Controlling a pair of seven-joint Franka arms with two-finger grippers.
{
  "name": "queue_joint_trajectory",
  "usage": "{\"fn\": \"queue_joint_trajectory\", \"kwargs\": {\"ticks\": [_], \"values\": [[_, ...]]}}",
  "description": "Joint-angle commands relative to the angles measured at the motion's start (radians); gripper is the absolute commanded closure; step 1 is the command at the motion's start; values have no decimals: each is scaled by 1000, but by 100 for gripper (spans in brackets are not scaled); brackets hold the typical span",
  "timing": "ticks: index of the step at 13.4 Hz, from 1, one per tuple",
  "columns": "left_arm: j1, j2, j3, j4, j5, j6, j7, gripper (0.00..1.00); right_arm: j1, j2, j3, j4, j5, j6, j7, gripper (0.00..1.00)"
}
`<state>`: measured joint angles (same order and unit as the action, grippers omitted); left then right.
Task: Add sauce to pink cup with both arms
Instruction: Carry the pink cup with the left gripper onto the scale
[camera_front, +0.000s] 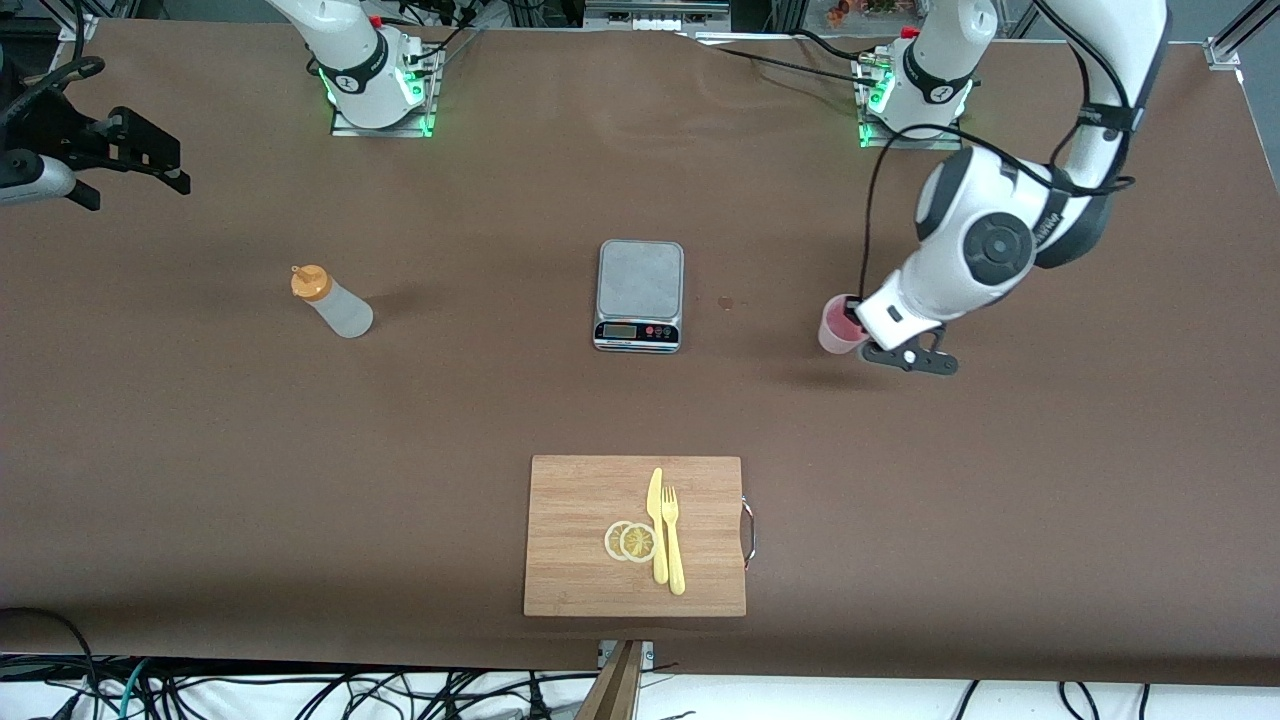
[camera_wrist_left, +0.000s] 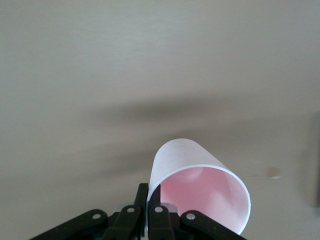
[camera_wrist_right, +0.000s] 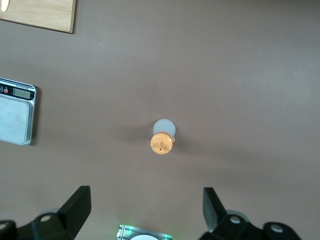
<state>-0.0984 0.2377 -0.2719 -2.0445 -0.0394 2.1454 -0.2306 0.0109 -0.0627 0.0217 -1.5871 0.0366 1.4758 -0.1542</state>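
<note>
Front view shows you the left pincer (camera_front: 858, 330) at the pink cup (camera_front: 836, 324), toward the left arm's end of the table (camera_front: 1000, 480); the sauce bottle (camera_front: 333, 301) stands upright, well apart, toward the right arm's end.

Left wrist view: fingers (camera_wrist_left: 150, 207) pinch the cup's (camera_wrist_left: 200, 192) rim wall.

Right wrist view: the right pincer (camera_wrist_right: 145, 207) hangs spread wide, high above the bottle (camera_wrist_right: 162, 137), which points straight up at it.

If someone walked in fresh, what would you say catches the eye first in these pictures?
Probably the left gripper pinching the rim of the pink cup near the left arm's end of the table, beside the scale. Next, the sauce standing alone toward the right arm's end, with the right gripper open high above it.
</note>
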Motion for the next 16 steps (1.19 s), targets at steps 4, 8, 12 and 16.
{"fn": "queue_joint_trajectory", "kwargs": {"ticks": [4, 8, 12, 16], "values": [[-58, 58, -122, 151, -25, -53, -294, 100, 6, -9, -11, 9, 17, -19, -11, 1], [-197, 147, -122, 266, -25, -53, -499, 100, 6, -9, -14, 9, 17, -17, -11, 1], [-296, 216, -122, 294, -27, -39, -599, 100, 6, -9, -14, 9, 17, -17, -11, 1], [-354, 282, -121, 305, -24, 46, -661, 100, 6, -9, -31, 9, 17, -17, -13, 1]]}}
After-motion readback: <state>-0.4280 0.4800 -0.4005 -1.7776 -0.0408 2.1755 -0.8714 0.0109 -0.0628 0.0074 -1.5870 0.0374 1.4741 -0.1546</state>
